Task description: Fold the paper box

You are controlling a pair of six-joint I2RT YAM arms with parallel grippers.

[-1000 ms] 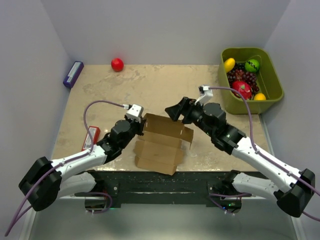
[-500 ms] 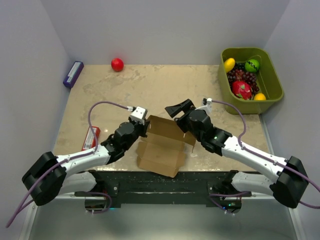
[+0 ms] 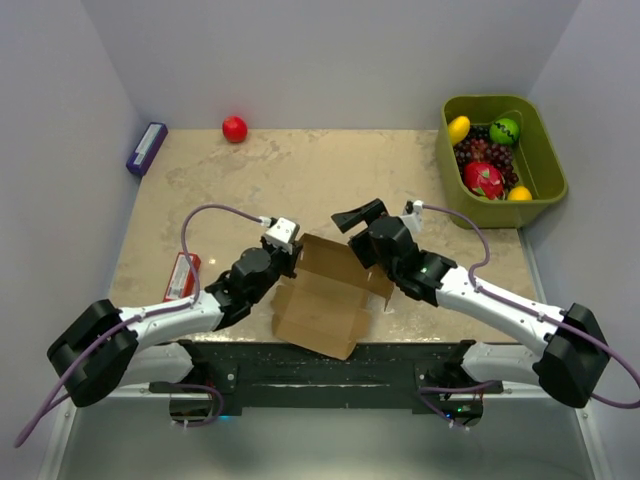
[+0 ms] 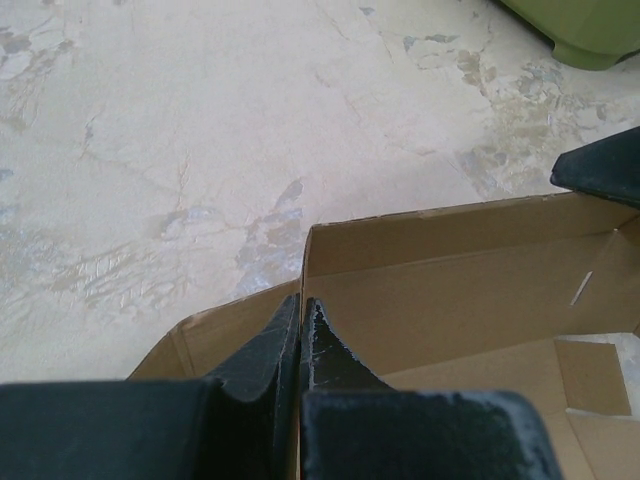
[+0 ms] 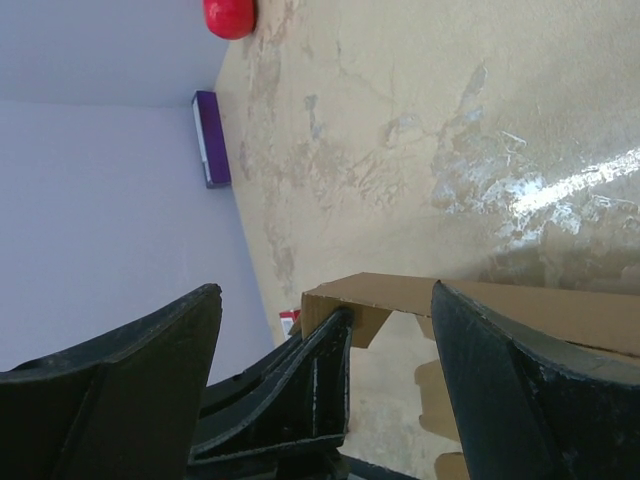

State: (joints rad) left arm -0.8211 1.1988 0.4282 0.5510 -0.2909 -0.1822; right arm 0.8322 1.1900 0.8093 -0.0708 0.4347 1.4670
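Note:
The paper box (image 3: 325, 295) is brown cardboard, partly raised, near the front middle of the table. Its back wall stands up and its flaps lie flat toward the front. My left gripper (image 3: 292, 256) is shut on the box's upright left corner edge; in the left wrist view the fingers (image 4: 300, 312) pinch the cardboard (image 4: 460, 290). My right gripper (image 3: 362, 228) is open wide at the back wall's top edge. In the right wrist view its gap (image 5: 325, 290) spans the cardboard rim (image 5: 500, 298), with the left gripper's fingers (image 5: 320, 390) between.
A green bin (image 3: 555, 165) of fruit stands at the back right. A red ball (image 3: 234, 128) and a small purple box (image 3: 146, 148) lie at the back left. A flat red box (image 3: 182, 275) lies left of the left arm.
My right arm has come down and turned at the box's back wall. My left gripper has shifted slightly right with the corner, and the box has turned a little.

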